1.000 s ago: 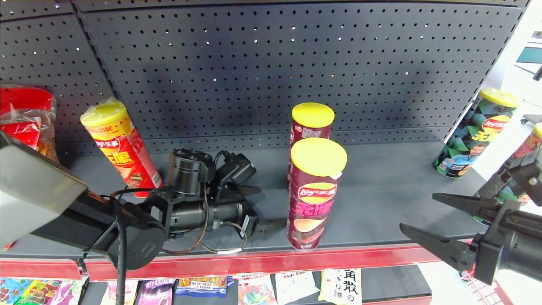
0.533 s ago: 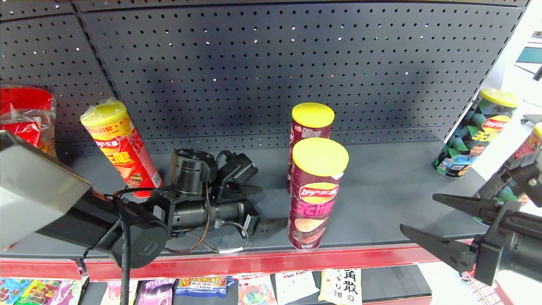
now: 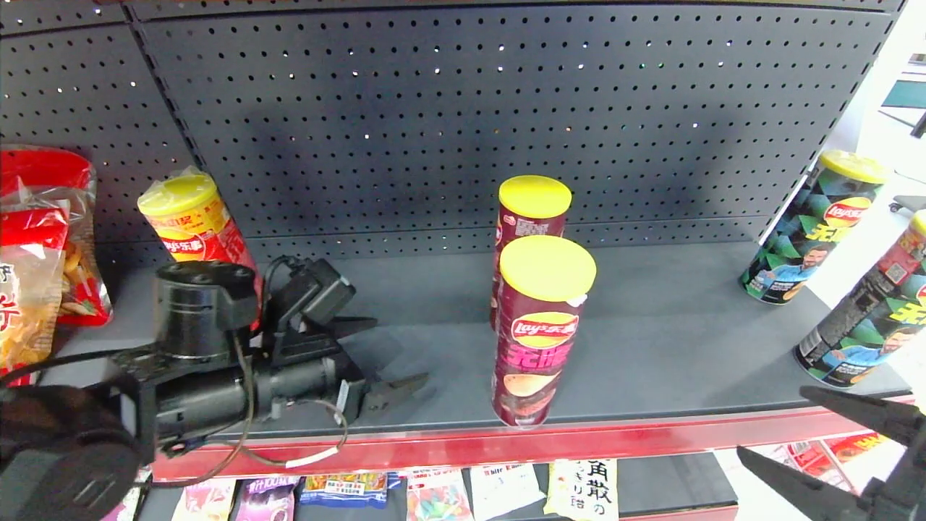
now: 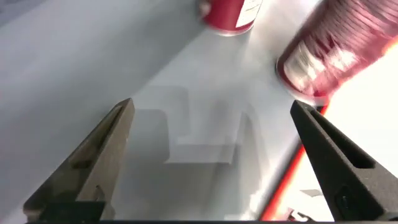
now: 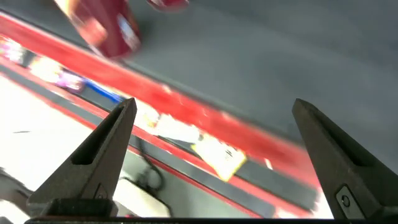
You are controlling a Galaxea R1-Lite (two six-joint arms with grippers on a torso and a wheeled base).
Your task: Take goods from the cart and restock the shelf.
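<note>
So my left gripper (image 3: 398, 352) is backing off toward the left of the frame, jaws spread wide and carrying nothing. The front can (image 3: 542, 333) is standing on its own now, upright at the lip of the shelf (image 3: 651, 325), just in front of the back can (image 3: 533, 206). It isn't wobbling or shifting as I'm pulling away, so I'm reckoning that one's stocked and I'm free to go for the next item.

My right gripper (image 3: 772, 422) is dropping toward the lower right corner, also wide and empty, which is uncovering the nearer of the two green cans (image 3: 861, 318).

Stuff I'm not making out well: my left wrist is covering the bottom of the red can (image 3: 192, 217) at the left. The frame is cutting off my right gripper at that corner. The snack bags (image 3: 29, 239) are running off the left edge.
</note>
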